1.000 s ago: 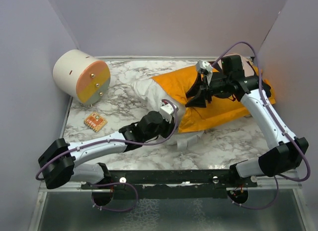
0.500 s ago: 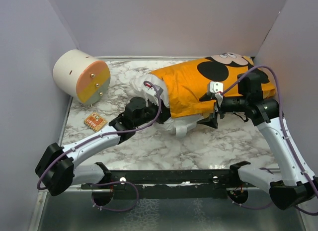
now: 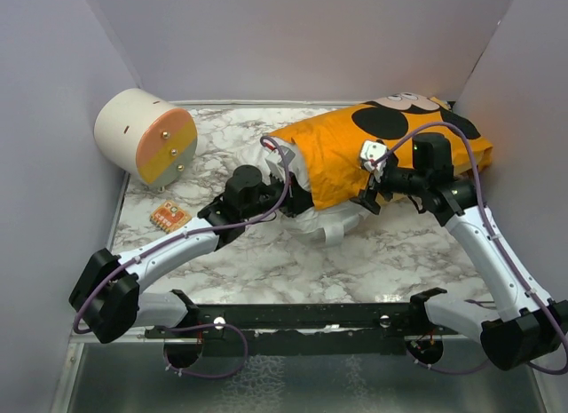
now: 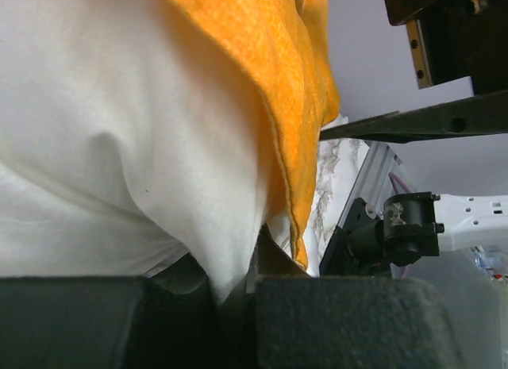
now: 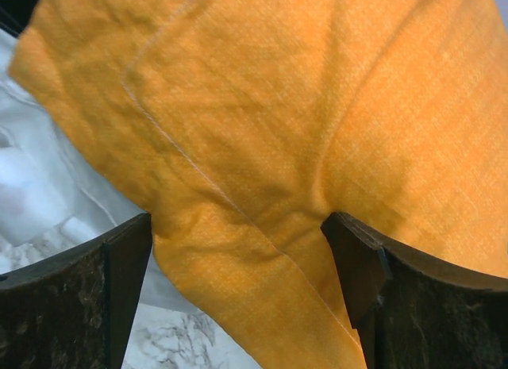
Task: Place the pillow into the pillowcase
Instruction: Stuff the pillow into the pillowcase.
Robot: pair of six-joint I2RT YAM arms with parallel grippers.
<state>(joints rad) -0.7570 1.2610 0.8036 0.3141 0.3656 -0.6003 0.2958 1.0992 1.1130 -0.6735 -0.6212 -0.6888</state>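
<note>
The orange pillowcase [image 3: 342, 151] lies at the back right with its Mickey face up, over most of the white pillow [image 3: 315, 219], whose end bulges out at the left front. My left gripper [image 3: 288, 189] is at that bare end. In the left wrist view it [image 4: 230, 286] is shut on a pinch of white pillow [image 4: 103, 131] fabric, just beside the pillowcase [image 4: 278, 91] hem. My right gripper [image 3: 366, 195] is at the case's near edge. It [image 5: 238, 250] stands open, its fingers on either side of a fold of pillowcase [image 5: 302, 107], with pillow [image 5: 40, 186] showing to the left.
A cream-and-orange cylinder [image 3: 146, 138] lies at the back left, with a small orange tile [image 3: 169, 218] in front of it. Grey walls close in the marble table [image 3: 390, 253] on three sides. A black rail [image 3: 311, 317] runs along the near edge.
The pillowcase still lies with its Mickey face up. My right gripper opened and came down a little. My left gripper rose, still shut on the pillow's end.
</note>
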